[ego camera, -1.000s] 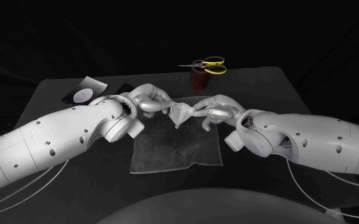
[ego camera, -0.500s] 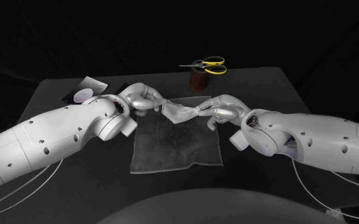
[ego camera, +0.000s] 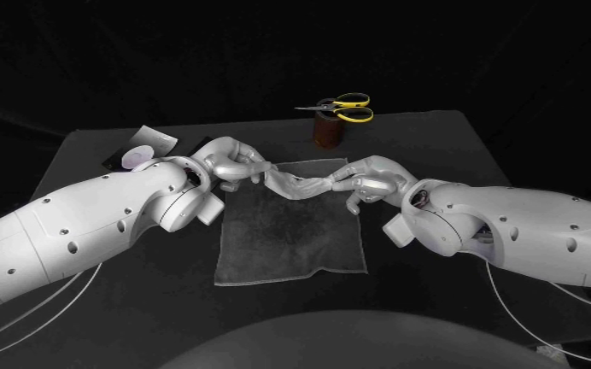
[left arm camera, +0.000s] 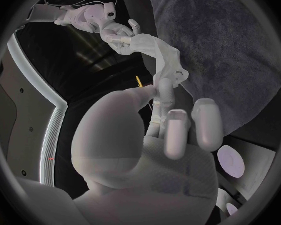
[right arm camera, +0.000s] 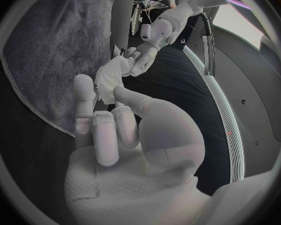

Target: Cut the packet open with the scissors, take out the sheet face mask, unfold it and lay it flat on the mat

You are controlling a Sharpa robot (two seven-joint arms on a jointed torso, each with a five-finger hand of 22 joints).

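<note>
Mask [ego camera: 303,184]: a pale, thin sheet, soft and wrinkled, still bunched in folds rather than spread flat. It is drawn out into a narrow, rumpled band held in the air between the two hands, above the far end of the mat [ego camera: 290,241]. Its long axis runs across the table from the robot's left to its right, and the middle dips a little.

The left hand [ego camera: 231,164] pinches the left end of the mask between thumb and fingertips, its other fingers curled close. The right hand [ego camera: 370,181] pinches the right end in the same way. In the left wrist view the sheet twists and puckers where the fingertips clamp it. Both hands are smooth, silvery metal on glossy white arms.

The mat is a grey rectangle of fuzzy, towel-like cloth with a stitched hem, lying flat on the matte black table [ego camera: 431,143], its long axis running away from the robot.

Beyond it stands a short brown cylinder, the holder [ego camera: 328,133]. The scissors [ego camera: 340,108] rest across its top, yellow loop handles to the right and slim metal tips pointing left. At the far left of the table, behind the left arm, lies the packet [ego camera: 139,155], flat, dark and squarish with a pale round patch.
</note>
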